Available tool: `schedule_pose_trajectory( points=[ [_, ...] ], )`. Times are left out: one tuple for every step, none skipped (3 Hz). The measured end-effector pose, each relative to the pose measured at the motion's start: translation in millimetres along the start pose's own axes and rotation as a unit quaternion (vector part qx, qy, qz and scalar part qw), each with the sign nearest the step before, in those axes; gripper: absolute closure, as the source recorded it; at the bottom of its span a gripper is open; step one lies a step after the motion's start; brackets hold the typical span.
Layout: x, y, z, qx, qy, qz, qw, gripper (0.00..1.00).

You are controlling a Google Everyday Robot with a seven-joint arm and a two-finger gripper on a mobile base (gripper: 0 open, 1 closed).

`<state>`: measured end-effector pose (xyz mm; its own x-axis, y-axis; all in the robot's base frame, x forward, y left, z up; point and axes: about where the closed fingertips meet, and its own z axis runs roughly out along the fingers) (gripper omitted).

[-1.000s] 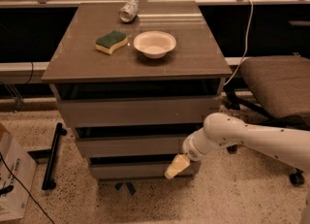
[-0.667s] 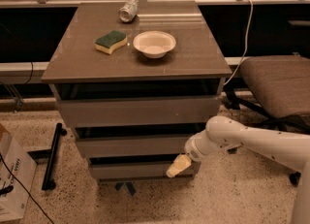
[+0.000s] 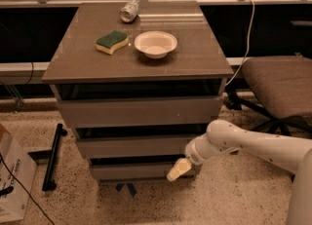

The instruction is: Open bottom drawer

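1. Bottom drawer [image 3: 131,171]: lowest of three grey fronts in the cabinet, just above the floor and under the middle drawer [image 3: 136,146]. It looks closed, with a dark gap along its top edge
2. Gripper [image 3: 179,169]: low, at the right end of the bottom drawer's front, on the white arm coming in from the right. Claw state: cannot tell. Contact with the panel: cannot tell
3. Handling (judgement): stiff flat panel, matte, no handle, so a face-on pinch has nothing to bite. Best hold is probably the top lip, hooked through the gap, then a straight pull outward. Weight depends on unseen contents; an off-centre pull at the right end could bind
4. Cabinet top [image 3: 195,58]: smooth grey-brown, carrying a sponge [image 3: 112,42], a white bowl [image 3: 155,44] and a tipped can [image 3: 129,11]
5. Room: speckled floor [image 3: 234,195], padded chair [image 3: 278,85] right, cardboard box [image 3: 12,180] and black bar [image 3: 52,157] left
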<state>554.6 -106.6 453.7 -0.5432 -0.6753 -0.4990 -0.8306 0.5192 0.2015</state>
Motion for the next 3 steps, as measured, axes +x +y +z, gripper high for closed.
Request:
schedule_pose_trajectory(
  points=[
    [16,-2,22,-0.032,-0.017,-0.005,0.9993,0.00],
    [34,-4,40,-0.062,-0.035,-0.029,0.9970,0.00],
    [50,-14,57,-0.074,-0.052,-0.036,0.9953,0.00]
  ],
)
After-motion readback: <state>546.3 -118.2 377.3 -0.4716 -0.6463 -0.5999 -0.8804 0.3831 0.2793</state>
